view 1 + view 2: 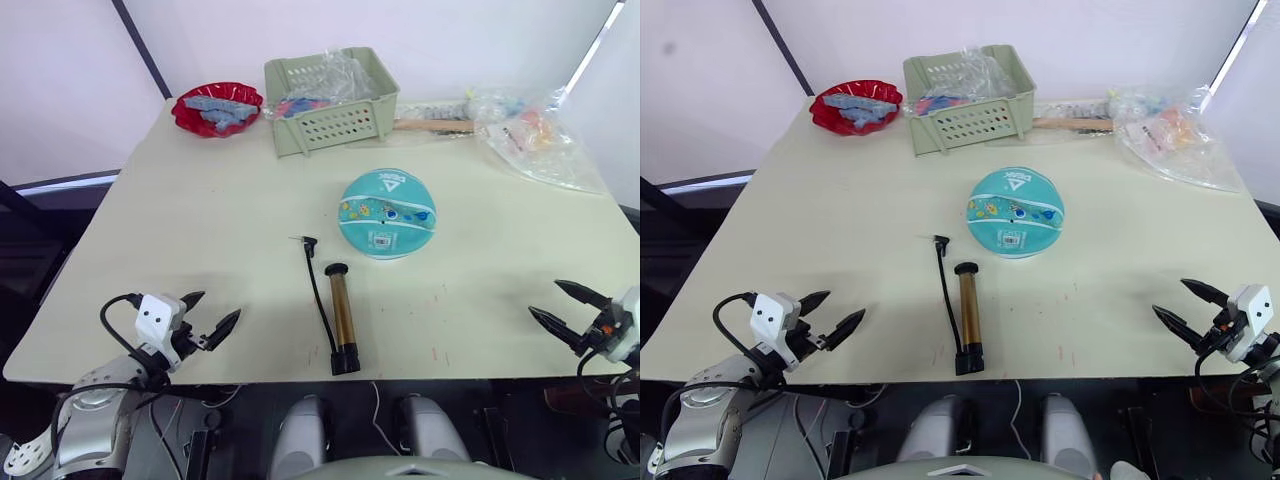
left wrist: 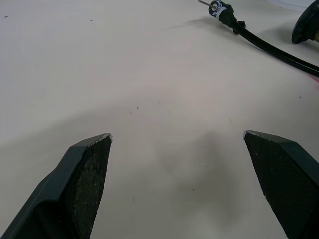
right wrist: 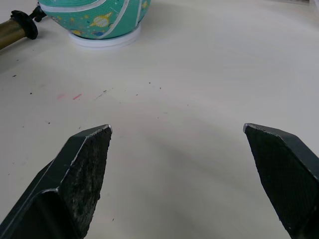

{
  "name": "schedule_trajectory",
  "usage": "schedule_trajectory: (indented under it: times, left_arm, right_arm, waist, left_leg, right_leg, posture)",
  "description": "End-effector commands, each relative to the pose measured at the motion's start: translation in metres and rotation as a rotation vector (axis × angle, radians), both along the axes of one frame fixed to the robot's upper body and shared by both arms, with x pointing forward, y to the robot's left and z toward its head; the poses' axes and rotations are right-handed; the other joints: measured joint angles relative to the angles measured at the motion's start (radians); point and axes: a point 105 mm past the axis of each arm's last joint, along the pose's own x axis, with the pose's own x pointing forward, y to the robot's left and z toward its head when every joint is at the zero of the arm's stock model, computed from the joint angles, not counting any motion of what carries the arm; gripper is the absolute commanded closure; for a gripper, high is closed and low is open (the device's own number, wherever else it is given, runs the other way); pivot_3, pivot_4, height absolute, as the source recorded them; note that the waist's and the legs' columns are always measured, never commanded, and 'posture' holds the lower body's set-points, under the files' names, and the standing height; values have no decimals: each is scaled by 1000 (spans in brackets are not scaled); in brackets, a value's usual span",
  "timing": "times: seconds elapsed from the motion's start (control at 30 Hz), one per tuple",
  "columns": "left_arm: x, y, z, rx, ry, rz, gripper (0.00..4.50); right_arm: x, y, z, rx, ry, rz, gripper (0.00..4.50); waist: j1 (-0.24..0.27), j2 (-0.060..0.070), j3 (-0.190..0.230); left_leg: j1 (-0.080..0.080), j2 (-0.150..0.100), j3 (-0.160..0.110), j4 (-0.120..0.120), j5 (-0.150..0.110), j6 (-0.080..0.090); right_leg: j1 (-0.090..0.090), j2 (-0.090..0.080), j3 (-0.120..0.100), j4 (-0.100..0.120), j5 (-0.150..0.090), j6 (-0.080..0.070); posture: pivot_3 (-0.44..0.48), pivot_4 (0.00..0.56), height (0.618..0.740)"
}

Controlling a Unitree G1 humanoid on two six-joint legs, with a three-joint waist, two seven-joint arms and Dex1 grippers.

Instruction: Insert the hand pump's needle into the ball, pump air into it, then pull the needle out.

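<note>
Both sets of fingers were spread wide and held nothing: the left gripper hovered over the near left edge of the bench, the right gripper over the near right edge. The hand pump lay flat to the inner side of the left fingers, its hose curving away to the needle, which rested on the bench pointing away from the ball. The ball sat on a white ring, ahead of the right fingers and well apart from them. Nothing seemed started, so the first step was probably picking up the needle end. That would go best by closing the left fingers on the black fitting behind the pin, not on the pin, while the right fingers steadied the ball so it could not roll off its ring. The ball's valve hole could not be made out, so it needed locating first.
</note>
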Motion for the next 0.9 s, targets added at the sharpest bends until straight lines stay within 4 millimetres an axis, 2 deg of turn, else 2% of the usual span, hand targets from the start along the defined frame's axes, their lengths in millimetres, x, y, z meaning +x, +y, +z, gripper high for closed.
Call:
schedule_trajectory:
  times: [0.03,0.67,0.9]
  left_arm:
    - [0,0,10,21,-36,-14,0]
    - [-6,-4,10,-3,-42,-16,0]
    - [-1,-19,15,-44,-43,-27,0]
  right_arm:
    - [-5,-7,4,-12,-38,-16,62]
    - [-10,-5,-4,4,-44,19,62]
    - [-10,4,12,12,-84,97,62]
  waist:
    - [0,0,0]
    - [0,0,0]
    - [0,0,0]
  left_leg:
    - [0,0,0,0,0,0]
    - [2,1,-2,1,0,0]
    - [2,1,-2,1,0,0]
  right_leg:
    - [0,0,-1,0,0,0]
    - [1,1,1,0,0,0]
    - [1,0,1,0,0,0]
  posture:
    - [0,150,738]
    - [0,150,738]
    - [0,150,738]
